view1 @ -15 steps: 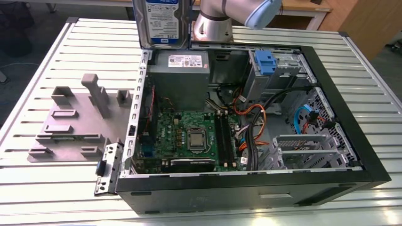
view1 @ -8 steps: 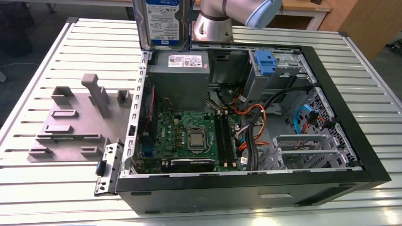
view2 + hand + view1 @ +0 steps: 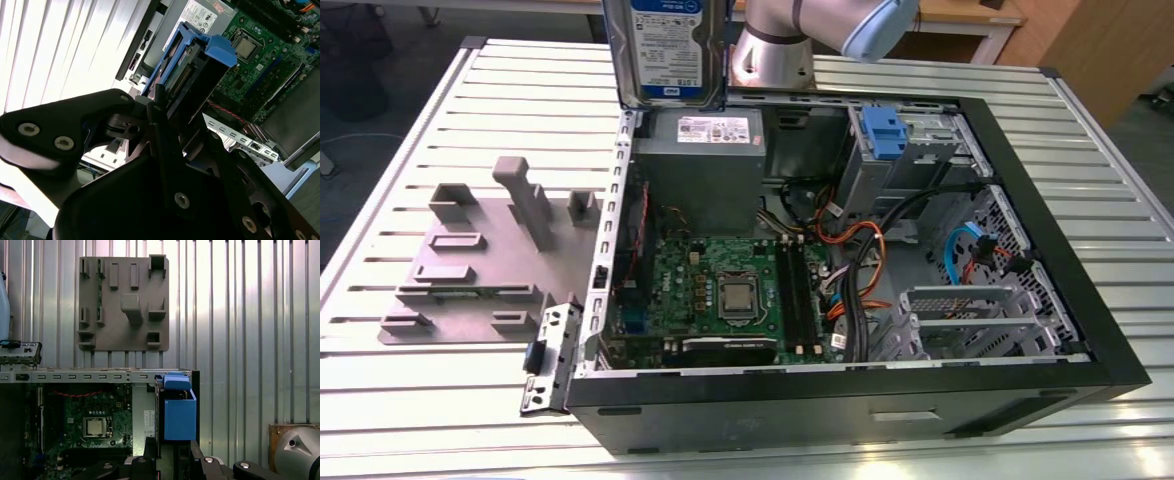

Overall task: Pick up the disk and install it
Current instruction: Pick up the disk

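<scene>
Gripper (image 3: 182,117) is clamped on the disk (image 3: 670,48). The disk hangs upright in the air over the far edge of the open case (image 3: 854,405), above the power supply (image 3: 700,150). Risk, my guess: the edge grip slips and the disk drops on the motherboard (image 3: 720,290). It could also clip the case wall, or snag the orange cables (image 3: 851,240) near the drive bay with the blue bracket (image 3: 883,135). Grey fixture plate (image 3: 480,260) lies on the counter (image 3: 1094,130) at the exterior view's left, well apart.

Strong glare whitens the slatted table (image 3: 60,45) in the second wrist view.
</scene>
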`<state>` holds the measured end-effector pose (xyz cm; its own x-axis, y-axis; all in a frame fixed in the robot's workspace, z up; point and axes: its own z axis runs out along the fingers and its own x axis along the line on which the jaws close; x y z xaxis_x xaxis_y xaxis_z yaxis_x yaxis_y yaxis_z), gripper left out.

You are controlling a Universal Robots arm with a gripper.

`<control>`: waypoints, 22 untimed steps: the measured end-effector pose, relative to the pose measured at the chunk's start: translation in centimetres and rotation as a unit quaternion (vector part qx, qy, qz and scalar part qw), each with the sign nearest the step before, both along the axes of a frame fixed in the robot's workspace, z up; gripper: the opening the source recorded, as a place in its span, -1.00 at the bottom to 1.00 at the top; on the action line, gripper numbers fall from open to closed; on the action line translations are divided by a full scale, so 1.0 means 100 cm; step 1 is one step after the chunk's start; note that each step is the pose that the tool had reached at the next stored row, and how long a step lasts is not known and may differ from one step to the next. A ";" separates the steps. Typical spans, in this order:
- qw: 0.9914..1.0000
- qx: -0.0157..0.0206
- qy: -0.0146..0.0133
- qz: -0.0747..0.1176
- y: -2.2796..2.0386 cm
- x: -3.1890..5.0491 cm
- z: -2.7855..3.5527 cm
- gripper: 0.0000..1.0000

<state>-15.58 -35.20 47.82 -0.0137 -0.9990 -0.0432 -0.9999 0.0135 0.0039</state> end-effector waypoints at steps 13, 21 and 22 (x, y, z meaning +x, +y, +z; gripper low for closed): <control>1.000 0.000 0.000 0.000 -0.0113 0.0067 -0.0001 -0.30; 1.000 0.000 0.000 -0.001 -0.0197 0.0107 -0.0003 -0.30; 1.000 0.000 0.000 -0.001 -0.0205 0.0110 -0.0003 -0.30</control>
<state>-14.48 -37.24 47.79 -0.0150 -0.9990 -0.0432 -0.9999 0.0148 0.0039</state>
